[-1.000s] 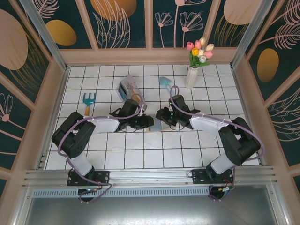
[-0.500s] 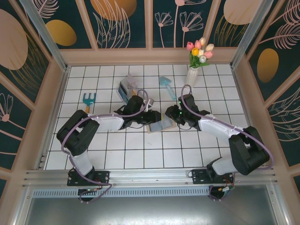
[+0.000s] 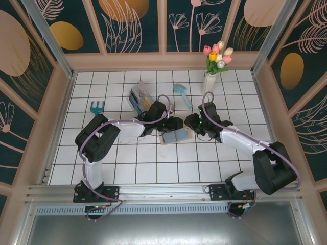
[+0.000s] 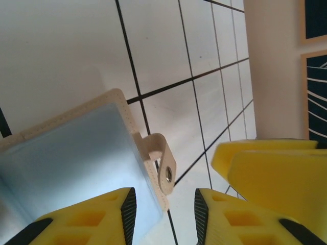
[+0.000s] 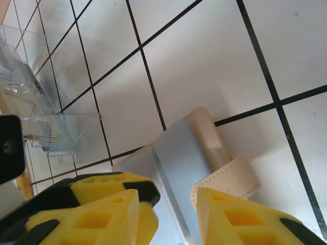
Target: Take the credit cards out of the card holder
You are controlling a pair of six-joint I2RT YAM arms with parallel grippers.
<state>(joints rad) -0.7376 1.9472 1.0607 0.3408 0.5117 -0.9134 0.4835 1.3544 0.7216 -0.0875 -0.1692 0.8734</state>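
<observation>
1. Left end effector (image 4: 161,217): the fingers are spread part-way. Tile shows through the gap. They hang over the short outer edge of the card holder (image 4: 71,158), with its snap tab (image 4: 162,162) lying between them. No pad is seen pressing on the material.
2. Right end effector (image 5: 173,219): the fingers are likewise spread part-way and straddle the blue-grey lining by the fold of the card holder. Whether a pad touches it cannot be told. Nothing is lifted.
3. The two end effectors are close together, facing each other over the far edge of the card holder.
4. Card holder: it lies opened flat on the table (image 3: 127,168), near the middle, blue-grey lining up and tan border around it. Whether the credit cards sit in its pockets cannot be told.
5. Change over the last second: the left arm has reached farther from its base, and the end effectors have shifted from over the card holder toward its far edge. The lining, mostly covered a second ago, is now exposed.
6. Meaning for the task, as a judgement: the opening step looks complete and extraction has not begun. The next move calls for one end effector to pin the card holder while the other pinches a card edge.
7. Surroundings: the clear acrylic slotted rack (image 5: 36,97) stands just beyond the left end effector. A blue hand rake (image 3: 96,107), a blue trowel (image 3: 181,93) and a vase of tulips (image 3: 209,81) lie farther off.
</observation>
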